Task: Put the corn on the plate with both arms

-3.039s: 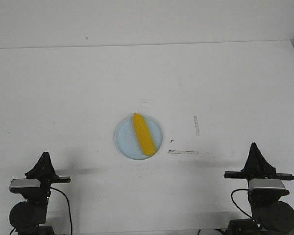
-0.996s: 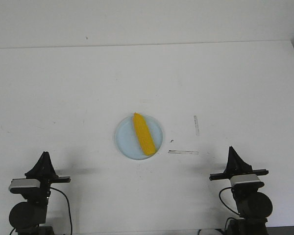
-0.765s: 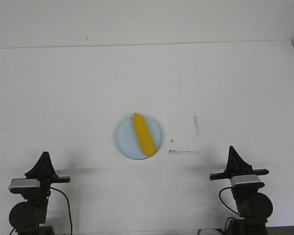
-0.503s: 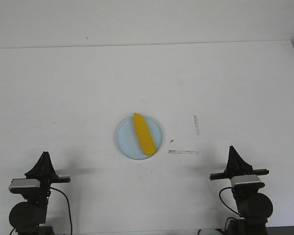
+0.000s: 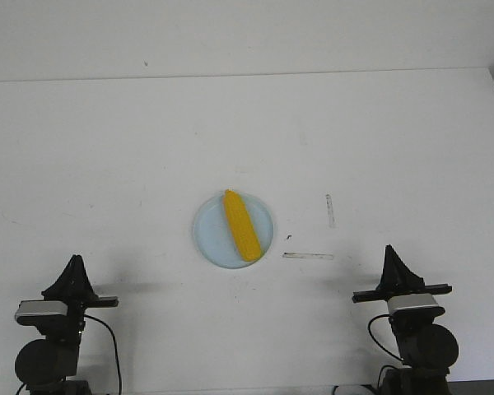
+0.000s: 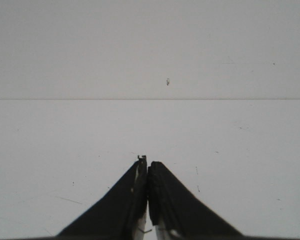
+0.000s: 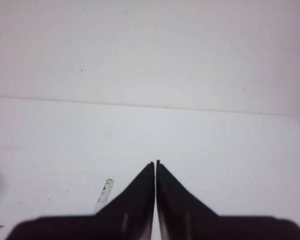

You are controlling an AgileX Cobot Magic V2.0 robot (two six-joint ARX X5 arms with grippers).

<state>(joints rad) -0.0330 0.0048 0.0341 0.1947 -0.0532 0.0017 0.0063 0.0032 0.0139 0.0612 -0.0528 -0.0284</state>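
The corn (image 5: 241,226) is seen lying on the plate (image 5: 210,239), just below the centre of the front view, set at a slant with its tapered end toward the top of the frame and its blunt end close to the plate's lower right rim. The cob is carried wholly by the plate and nothing else is touching it. The plate is set flat on the white table (image 5: 107,164). To the right of the plate, two thin pale strips are found on the tabletop: one (image 5: 308,256) lying level just below and right of the plate, the other (image 5: 330,211) standing nearly upright in the frame a little further right. In the lower left corner the left gripper (image 5: 74,262) is parked low, well apart from the plate; in the left wrist view its fingers (image 6: 135,200) are pressed together with nothing between them. In the lower right the right gripper (image 5: 389,251) is likewise held back from the plate, and in the right wrist view its fingers (image 7: 140,200) are closed tip to tip, empty, with one pale strip (image 7: 103,196) visible beside them.
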